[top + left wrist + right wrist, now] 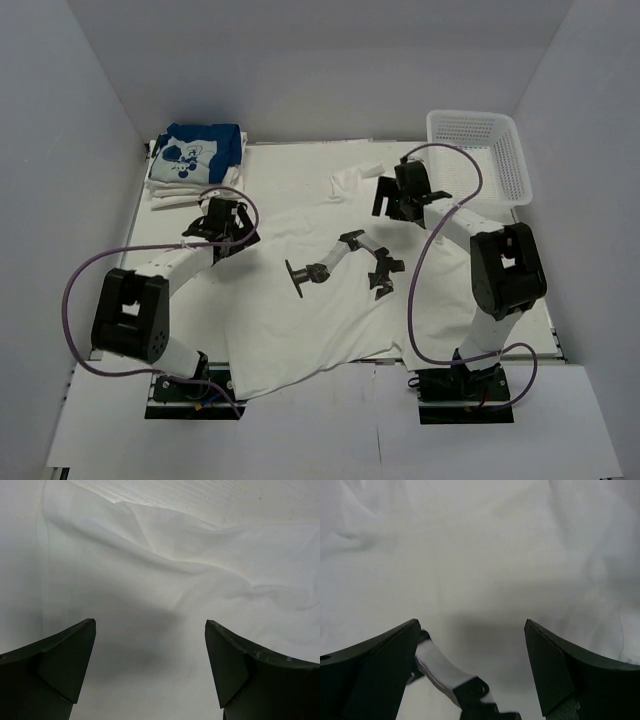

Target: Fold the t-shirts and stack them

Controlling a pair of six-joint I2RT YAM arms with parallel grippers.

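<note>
A large white t-shirt [300, 330] lies spread and wrinkled over the middle of the table. It carries a black and white arm-shaped figure [340, 258]; I cannot tell whether that is a print or a loose object. A folded blue t-shirt with a white cartoon print [195, 152] tops a stack of folded white ones [185, 195] at the back left. My left gripper [230, 238] is open and empty just above the shirt's left part [165, 580]. My right gripper [398, 208] is open over the shirt's upper right [480, 555], with part of the figure [445, 672] between its fingers.
A white plastic mesh basket [505, 160] stands at the back right corner. White walls close in the table on the left, back and right. Purple cables loop beside both arm bases.
</note>
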